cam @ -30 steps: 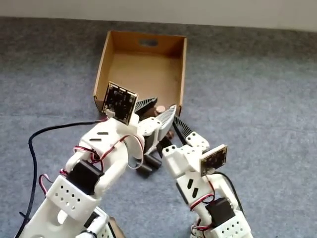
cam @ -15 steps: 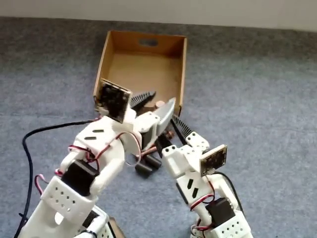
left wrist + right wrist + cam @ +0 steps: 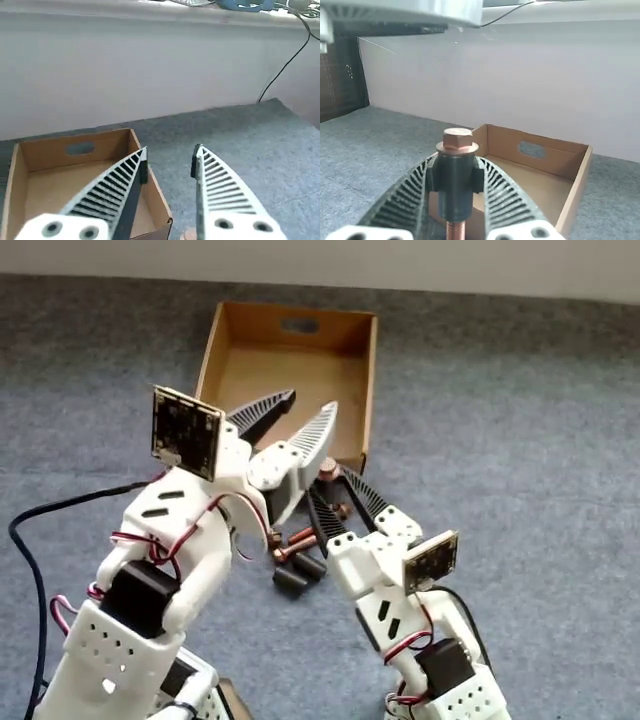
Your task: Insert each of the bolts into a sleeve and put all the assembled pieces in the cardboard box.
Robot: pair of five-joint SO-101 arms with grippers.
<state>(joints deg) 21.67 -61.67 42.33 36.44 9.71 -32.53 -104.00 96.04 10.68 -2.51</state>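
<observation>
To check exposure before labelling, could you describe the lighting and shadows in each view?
High view: soft, even light, faint shadows on the carpet, no glare on the cardboard box. Left wrist view: the open left claw stands against a bright wall. Right wrist view: the right claw and the sleeve it grips look dark against the bright wall; the bolt head catches light.

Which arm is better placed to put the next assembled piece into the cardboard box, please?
Right. The right gripper holds a sleeve with a bolt through it, close to the cardboard box; the left gripper is open and empty.
</observation>
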